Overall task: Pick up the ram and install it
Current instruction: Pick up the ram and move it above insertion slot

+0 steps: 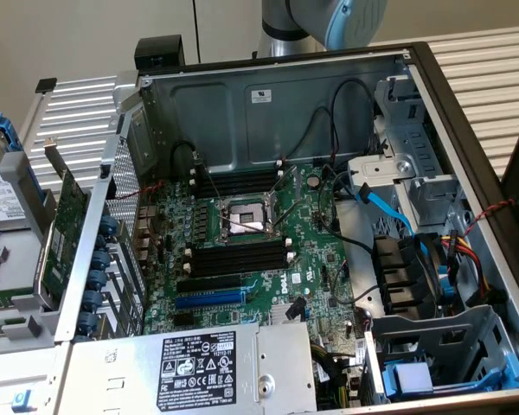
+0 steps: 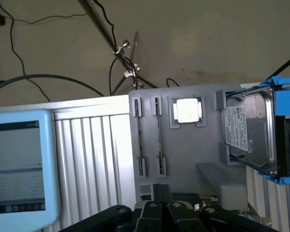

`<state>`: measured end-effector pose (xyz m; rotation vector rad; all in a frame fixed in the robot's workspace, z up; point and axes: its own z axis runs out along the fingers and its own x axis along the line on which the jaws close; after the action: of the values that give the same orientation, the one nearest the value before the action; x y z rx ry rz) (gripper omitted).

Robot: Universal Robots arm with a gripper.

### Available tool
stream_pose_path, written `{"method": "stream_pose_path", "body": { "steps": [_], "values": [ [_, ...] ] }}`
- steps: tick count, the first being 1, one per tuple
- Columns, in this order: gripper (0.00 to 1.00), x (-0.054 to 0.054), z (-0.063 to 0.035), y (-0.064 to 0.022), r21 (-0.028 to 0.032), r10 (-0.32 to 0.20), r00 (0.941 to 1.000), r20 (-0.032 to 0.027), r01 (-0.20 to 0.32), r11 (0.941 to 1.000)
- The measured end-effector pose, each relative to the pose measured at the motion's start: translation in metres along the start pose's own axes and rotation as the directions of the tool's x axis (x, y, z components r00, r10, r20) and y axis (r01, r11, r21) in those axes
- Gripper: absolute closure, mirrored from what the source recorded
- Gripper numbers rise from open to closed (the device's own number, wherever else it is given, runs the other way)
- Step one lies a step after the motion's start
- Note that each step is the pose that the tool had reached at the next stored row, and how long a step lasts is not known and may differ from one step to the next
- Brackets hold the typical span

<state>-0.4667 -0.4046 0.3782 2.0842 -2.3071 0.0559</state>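
Ram (image 2: 158, 137) stands on edge in the grey tray (image 2: 193, 150), just ahead of the gripper (image 2: 167, 207), whose fingers are pressed together and hold nothing. A second stick (image 2: 137, 137) sits close beside it. My worry: coming in closed, the fingers could knock the thin board askew or land between the two.

An open computer case (image 1: 242, 104) lies on the slatted worktop (image 1: 476, 78), its motherboard (image 1: 320, 251) bearing a processor socket (image 1: 245, 220) at the middle — a blue cable (image 1: 389, 207) to one side. A grey tray (image 2: 193, 145) holds a square chip (image 2: 186, 110) near its edge, a hard drive (image 2: 246, 128) alongside.
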Motion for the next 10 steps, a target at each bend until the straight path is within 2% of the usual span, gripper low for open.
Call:
{"method": "stream_pose_path", "body": {
  "steps": [2,4,10],
  "values": [
    [0.89,0.0,0.0034,0.0006,-0.0001,-0.005,1.0,0.0015,0.005,1.0],
    [0.89,0.001,0.0065,0.0012,-0.0006,-0.008,0.9999,0.0074,0.008,1.0],
    [0.89,0.009,0.0127,0.0044,-0.003,-0.017,0.999,0.0406,0.017,0.9999]
  ]
}}
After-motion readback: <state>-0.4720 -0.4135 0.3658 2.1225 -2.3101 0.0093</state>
